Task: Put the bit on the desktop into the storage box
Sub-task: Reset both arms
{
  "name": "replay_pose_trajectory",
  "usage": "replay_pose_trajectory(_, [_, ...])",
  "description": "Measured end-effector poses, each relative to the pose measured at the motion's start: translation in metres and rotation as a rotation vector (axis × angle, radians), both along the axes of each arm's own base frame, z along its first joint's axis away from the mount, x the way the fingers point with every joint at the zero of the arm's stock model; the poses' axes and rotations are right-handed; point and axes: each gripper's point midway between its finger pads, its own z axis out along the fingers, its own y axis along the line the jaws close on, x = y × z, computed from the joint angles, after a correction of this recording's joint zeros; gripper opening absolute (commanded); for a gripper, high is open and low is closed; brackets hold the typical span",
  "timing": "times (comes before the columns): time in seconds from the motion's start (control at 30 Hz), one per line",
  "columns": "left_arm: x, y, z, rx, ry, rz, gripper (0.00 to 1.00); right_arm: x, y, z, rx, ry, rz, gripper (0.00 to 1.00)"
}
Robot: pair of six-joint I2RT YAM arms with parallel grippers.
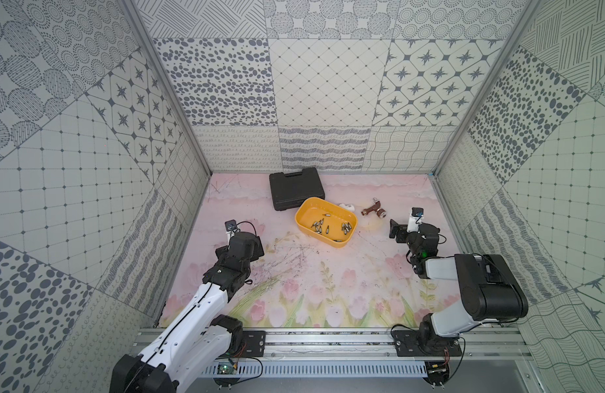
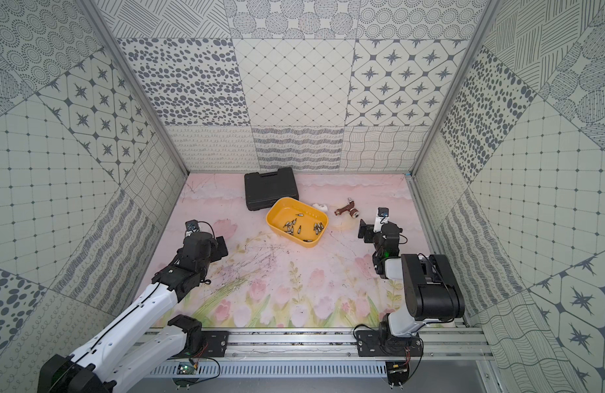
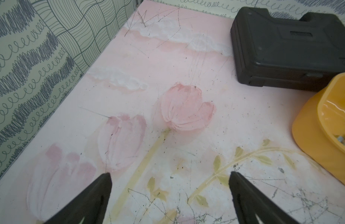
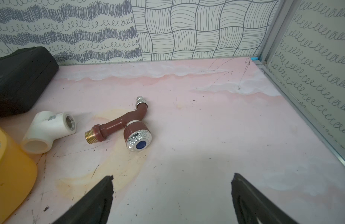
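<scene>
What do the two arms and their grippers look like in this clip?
Both arms have white links and black joint housings. The left arm carries a thin black cable along its white link; the right arm shows a small green light. The left gripper and right gripper are black, tapering to points.

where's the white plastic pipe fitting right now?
In both top views the white plastic pipe fitting lies on the tabletop toward the back, between the shallow yellow plastic tray and the brown plastic tap, on the right arm's side.
</scene>
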Motion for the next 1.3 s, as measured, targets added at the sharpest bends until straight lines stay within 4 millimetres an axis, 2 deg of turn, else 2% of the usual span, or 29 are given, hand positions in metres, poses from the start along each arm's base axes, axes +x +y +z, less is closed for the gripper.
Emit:
replay_pose_trajectory(0.23, [0.004, 0.013, -0.017, 0.061, 0.043, 0.003, 0.99, -0.001, 0.003, -0.002, 0.012, 0.009, 0.016, 0.97])
replay_pose_trajectory(0.33, [0.008, 0.016, -0.032, 0.068, 0.069, -0.004, 0.99, -0.001, 0.004, -0.003, 0.014, 0.012, 0.017, 0.96])
replay_pose_trajectory(0.53, [0.017, 0.009, -0.067, 0.071, 0.115, -0.075, 0.99, -0.001, 0.004, -0.003, 0.015, 0.012, 0.020, 0.97])
replay_pose_trajectory(0.63, [0.026, 0.002, -0.077, 0.072, 0.120, -0.133, 0.99, -0.001, 0.004, -0.003, 0.016, 0.012, 0.021, 0.96])
replay_pose_trajectory(1.1, [0.077, -0.025, -0.081, 0.067, -0.022, -0.326, 0.99, -0.001, 0.004, -0.003, 0.016, 0.012, 0.021, 0.97])
replay_pose_trajectory(1.3, [0.088, -0.020, -0.095, 0.033, -0.034, -0.339, 0.99, -0.001, 0.004, -0.003, 0.016, 0.012, 0.021, 0.97])
